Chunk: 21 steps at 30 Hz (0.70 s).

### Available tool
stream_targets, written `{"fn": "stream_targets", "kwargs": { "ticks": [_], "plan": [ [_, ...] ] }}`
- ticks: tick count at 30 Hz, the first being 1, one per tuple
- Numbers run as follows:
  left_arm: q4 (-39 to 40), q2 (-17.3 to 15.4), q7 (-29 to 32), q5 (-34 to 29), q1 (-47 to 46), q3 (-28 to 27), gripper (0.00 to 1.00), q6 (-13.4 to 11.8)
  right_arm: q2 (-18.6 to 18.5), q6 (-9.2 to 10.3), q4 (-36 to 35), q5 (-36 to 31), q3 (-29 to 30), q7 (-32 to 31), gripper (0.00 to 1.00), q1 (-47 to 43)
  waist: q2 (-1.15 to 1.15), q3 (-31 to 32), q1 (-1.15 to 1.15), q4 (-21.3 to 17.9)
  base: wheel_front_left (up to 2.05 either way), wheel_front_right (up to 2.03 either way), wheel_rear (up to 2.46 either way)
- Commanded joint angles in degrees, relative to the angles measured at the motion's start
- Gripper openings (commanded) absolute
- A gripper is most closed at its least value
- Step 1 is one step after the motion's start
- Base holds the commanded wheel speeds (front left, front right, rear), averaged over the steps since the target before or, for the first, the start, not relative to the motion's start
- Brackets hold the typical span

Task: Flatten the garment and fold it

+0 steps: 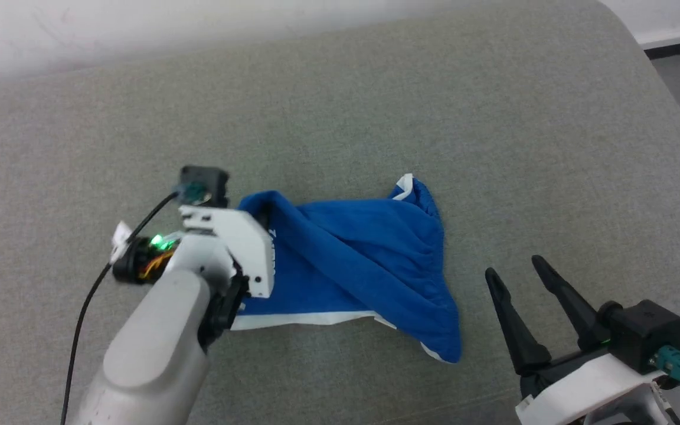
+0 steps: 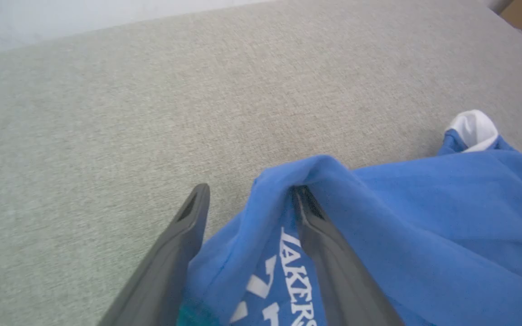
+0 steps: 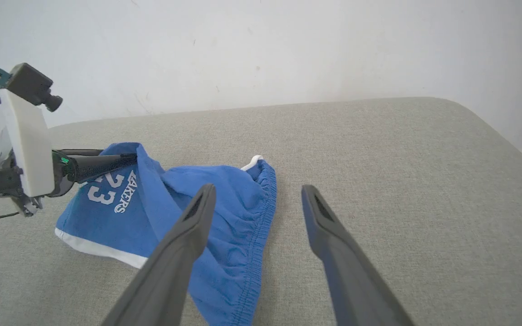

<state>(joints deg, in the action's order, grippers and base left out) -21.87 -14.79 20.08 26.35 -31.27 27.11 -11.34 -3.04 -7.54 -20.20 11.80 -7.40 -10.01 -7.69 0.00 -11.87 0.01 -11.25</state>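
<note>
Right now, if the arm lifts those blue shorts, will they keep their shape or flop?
Probably floppy: the shorts drape in soft folds over one of the left fingers. Likely light too: the thin cloth tents up on it. Pushed across the woven grey surface, they'd probably bunch rather than slide.

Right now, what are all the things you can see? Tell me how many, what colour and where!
garment: one, royal blue with white trim and white LAKERS 23 print, crumpled mid-surface.
padded surface: one, grey, under the garment.
wall: one, white, behind the surface.
cable: one, black, running along the left arm.
left gripper: one, dark fingers, open, at the garment's left end with a fold draped over one finger.
right gripper: one, dark fingers, open, right of the garment, apart from it.
</note>
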Motion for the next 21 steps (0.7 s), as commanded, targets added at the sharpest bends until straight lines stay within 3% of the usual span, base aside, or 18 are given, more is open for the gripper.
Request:
{"fn": "stream_targets", "kwargs": {
  "ticks": [1, 5, 10, 15, 21],
  "plan": [
    [1.2, -0.2, -2.9, 0.1, 2.6, -1.0, 1.00, -1.5, 0.2, 0.05, 0.3, 0.3, 0.1, 0.4, 1.00, 0.5, 0.00, 1.7, -0.01, 1.3, 0.00, 0.00, 0.00],
    [6.1, -0.9, -8.9, -0.2, 8.4, -3.2, 1.00, -4.9, 0.2, 0.05, 0.7, 0.4, 0.0, 0.2, 1.00, 0.1, 0.00, 4.1, -0.01, 2.7, 0.00, 0.00, 0.00],
    [12.5, -3.7, -9.8, -0.1, 14.8, -5.6, 1.00, -8.2, 0.2, 0.05, 0.5, 0.7, 0.3, -0.5, 1.00, -0.3, 0.00, 6.4, -0.01, 4.0, 0.00, 0.00, 0.00],
    [16.7, -6.6, -4.0, 2.1, 18.7, -5.9, 1.00, -8.1, 0.2, 0.05, 0.0, 0.8, 0.2, -1.4, 1.00, -0.9, 0.00, 7.7, -0.01, 4.3, 0.00, 0.00, 0.00],
    [16.7, -7.5, 4.8, 5.4, 19.4, -4.4, 1.00, -6.7, 0.2, 0.05, -0.4, 0.8, -0.1, -1.8, 1.00, -1.1, 0.00, 7.5, -0.01, 4.0, 0.00, 0.00, 0.00]
  ]
}}
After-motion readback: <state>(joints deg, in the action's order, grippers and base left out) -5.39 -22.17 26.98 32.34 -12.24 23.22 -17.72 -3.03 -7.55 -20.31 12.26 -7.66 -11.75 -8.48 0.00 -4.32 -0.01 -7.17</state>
